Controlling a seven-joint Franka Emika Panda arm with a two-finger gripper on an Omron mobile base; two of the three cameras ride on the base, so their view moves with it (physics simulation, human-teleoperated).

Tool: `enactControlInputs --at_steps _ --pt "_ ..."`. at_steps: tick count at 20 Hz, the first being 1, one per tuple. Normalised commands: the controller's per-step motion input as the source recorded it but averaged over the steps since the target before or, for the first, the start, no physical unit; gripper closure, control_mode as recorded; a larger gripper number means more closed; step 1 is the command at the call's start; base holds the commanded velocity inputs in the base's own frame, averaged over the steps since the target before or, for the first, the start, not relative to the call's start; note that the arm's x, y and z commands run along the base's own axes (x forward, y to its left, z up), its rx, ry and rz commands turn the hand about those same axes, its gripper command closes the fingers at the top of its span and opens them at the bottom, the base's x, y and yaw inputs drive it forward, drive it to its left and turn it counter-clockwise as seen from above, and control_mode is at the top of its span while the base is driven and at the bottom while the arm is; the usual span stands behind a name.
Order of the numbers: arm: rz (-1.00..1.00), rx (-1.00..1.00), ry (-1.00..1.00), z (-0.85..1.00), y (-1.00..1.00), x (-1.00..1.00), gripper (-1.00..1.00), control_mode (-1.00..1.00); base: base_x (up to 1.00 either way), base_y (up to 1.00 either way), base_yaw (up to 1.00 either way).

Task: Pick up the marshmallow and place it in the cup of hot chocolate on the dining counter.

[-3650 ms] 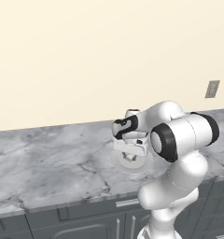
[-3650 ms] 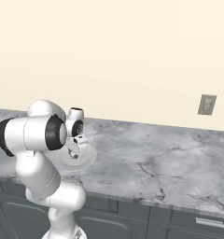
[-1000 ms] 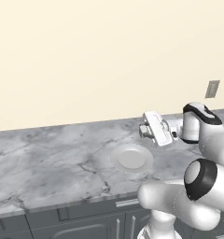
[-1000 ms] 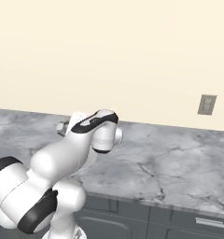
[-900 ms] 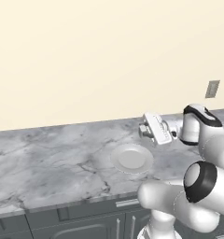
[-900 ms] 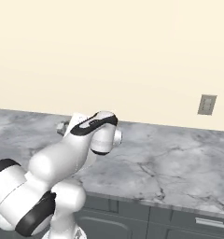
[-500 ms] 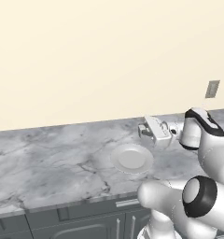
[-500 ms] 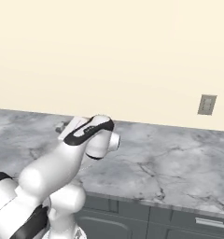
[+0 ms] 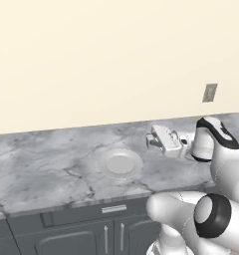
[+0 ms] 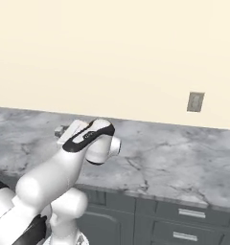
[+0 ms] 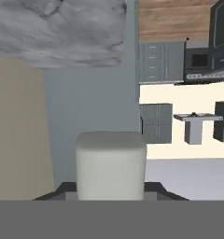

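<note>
Above the counter [image 9: 52,159], the gripper [image 9: 150,141] clamps the marshmallow [image 11: 111,164].

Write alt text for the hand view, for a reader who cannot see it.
An off-white marshmallow sits clamped between the gripper's dark fingertips, close to the camera. Behind it the view is rolled: a strip of grey marbled counter runs along the top, with grey kitchen cabinets and a dark oven to the right.
</note>
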Motion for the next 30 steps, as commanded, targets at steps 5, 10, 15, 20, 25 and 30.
enactControlInputs --at_steps 5,10,15,20,25,30 --pt "0.00 0.00 0.00 0.00 0.00 0.00 1.00 1.00 -0.22 -1.00 -0.18" --pt "0.00 0.00 0.00 0.00 0.00 0.00 1.00 1.00 0.00 -0.23 -0.88" --pt "0.00 0.00 0.00 0.00 0.00 0.00 1.00 1.00 0.00 0.00 -1.00" --pt "0.00 0.00 0.00 0.00 0.00 0.00 1.00 1.00 0.00 0.00 -1.00" --pt "0.00 0.00 0.00 0.00 0.00 0.00 1.00 1.00 0.00 0.00 -1.00" --pt "0.00 0.00 0.00 0.00 0.00 0.00 1.00 1.00 0.00 0.00 -1.00"
